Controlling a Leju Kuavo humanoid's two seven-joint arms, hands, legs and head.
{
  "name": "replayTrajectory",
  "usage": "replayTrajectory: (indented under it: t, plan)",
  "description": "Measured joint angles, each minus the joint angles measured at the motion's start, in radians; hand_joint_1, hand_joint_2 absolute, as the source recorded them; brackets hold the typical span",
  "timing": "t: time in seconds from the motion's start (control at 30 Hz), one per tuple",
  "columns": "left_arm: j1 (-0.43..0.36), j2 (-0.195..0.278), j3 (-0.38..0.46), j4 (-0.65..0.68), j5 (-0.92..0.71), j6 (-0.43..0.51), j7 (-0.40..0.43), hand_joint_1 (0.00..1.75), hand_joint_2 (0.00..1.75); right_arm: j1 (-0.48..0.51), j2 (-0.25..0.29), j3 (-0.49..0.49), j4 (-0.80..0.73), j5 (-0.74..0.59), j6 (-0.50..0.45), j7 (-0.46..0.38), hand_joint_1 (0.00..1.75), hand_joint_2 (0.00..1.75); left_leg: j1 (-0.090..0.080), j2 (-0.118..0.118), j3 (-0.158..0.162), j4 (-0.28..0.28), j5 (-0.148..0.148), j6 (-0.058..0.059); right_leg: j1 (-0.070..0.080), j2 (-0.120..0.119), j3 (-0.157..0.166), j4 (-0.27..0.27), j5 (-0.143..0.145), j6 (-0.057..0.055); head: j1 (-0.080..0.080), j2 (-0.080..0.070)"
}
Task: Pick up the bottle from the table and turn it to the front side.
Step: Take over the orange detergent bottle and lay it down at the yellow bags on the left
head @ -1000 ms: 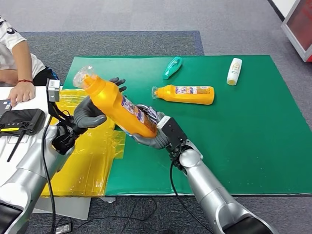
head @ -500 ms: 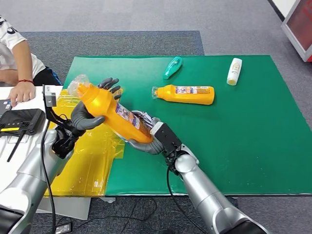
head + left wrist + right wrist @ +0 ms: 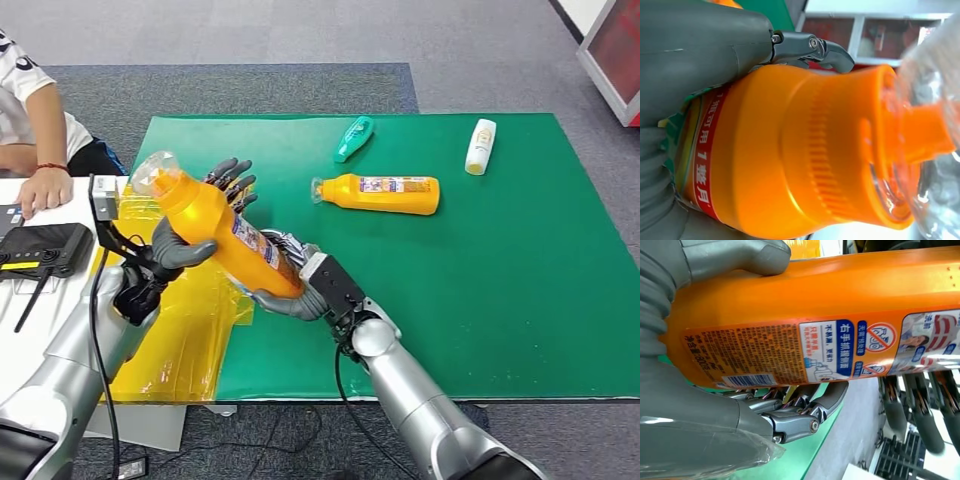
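A: Holding the orange bottle (image 3: 226,232) above the near left part of the green mat (image 3: 490,300), clear of the surface. Both hands on it.

B: Axis?

A: Long axis tilted. Cap end high and toward the left, base low and toward the right, near the mat's front. The clear cover over the cap (image 3: 151,172) points up and left.

B: Grips?

A: Left hand (image 3: 192,225) is open around the upper body just below the cap, thumb across the front, fingers (image 3: 234,180) behind. Right hand (image 3: 290,285) cradles the base end, fingers curled over its far side, thumb underneath. Barcode panel faces the right wrist camera.

B: Others?

A: Second orange bottle (image 3: 381,194) lying flat mid-mat, teal bottle (image 3: 353,138) and white bottle (image 3: 481,146) at the far edge. Yellow plastic sheet (image 3: 189,340) under the left arm.
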Motion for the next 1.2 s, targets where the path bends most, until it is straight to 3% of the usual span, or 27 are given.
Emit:
replayTrajectory:
  t: [0.77,0.9,1.2]
  plan:
    - [0.003,-0.007,0.002,0.014,0.05,-0.048,0.012,0.04,1.75,-0.004,0.006,0.044,0.007,-0.012,0.013,0.014,1.75,1.75,0.0,0.0,0.0,0.0,0.0,0.0,0.0,0.0,0.0,0.0,0.0,0.0,0.0,0.0]
    - [0.003,-0.006,0.002,0.015,0.046,-0.048,0.012,1.7,1.75,-0.005,0.006,0.048,0.008,-0.012,0.008,0.015,1.75,1.75,0.0,0.0,0.0,0.0,0.0,0.0,0.0,0.0,0.0,0.0,0.0,0.0,0.0,0.0]
    - [-0.009,0.003,0.002,0.015,-0.002,-0.037,-0.013,1.75,1.75,-0.018,0.006,0.049,0.014,-0.008,-0.015,0.021,1.75,1.75,0.0,0.0,0.0,0.0,0.0,0.0,0.0,0.0,0.0,0.0,0.0,0.0,0.0,0.0]
